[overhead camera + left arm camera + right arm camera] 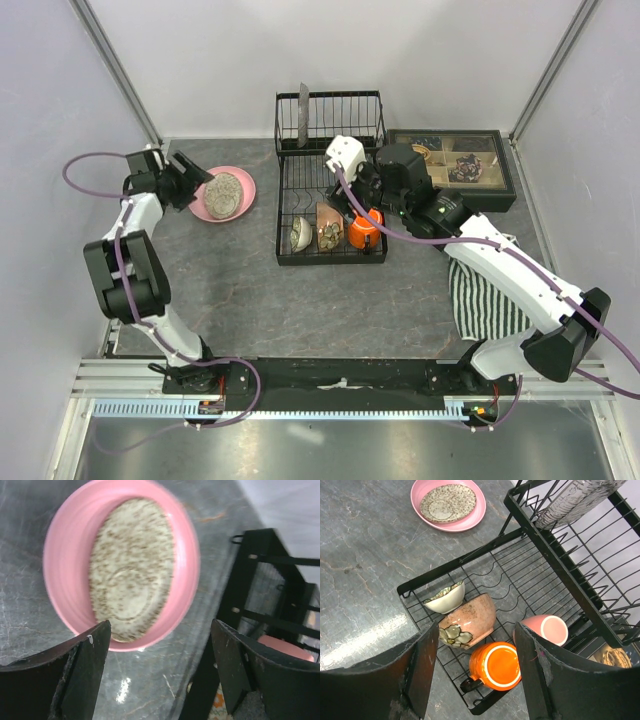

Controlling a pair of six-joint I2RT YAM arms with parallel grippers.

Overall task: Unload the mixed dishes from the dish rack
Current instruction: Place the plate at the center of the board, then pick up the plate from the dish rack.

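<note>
The pink plate [243,190] lies on the table left of the dish rack [330,255], with the grey speckled plate [222,190] on it. My left gripper [188,180] is open and empty above the pink plate's left rim. The rack's lower basket holds the small pale bowl [445,599], the brown bowl [470,620], the orange mug [497,667] and the pink mug [547,630], the bowls tipped on their sides, the mugs upside down. My right gripper [476,630] is open and empty above the orange mug and the brown bowl.
A dark compartmented tray of trinkets [455,165] stands right of the rack. A striped cloth [480,300] lies under my right arm. A thin grey upright piece [303,110] stands in the rack's slotted back section. Walls close in on the left, back and right.
</note>
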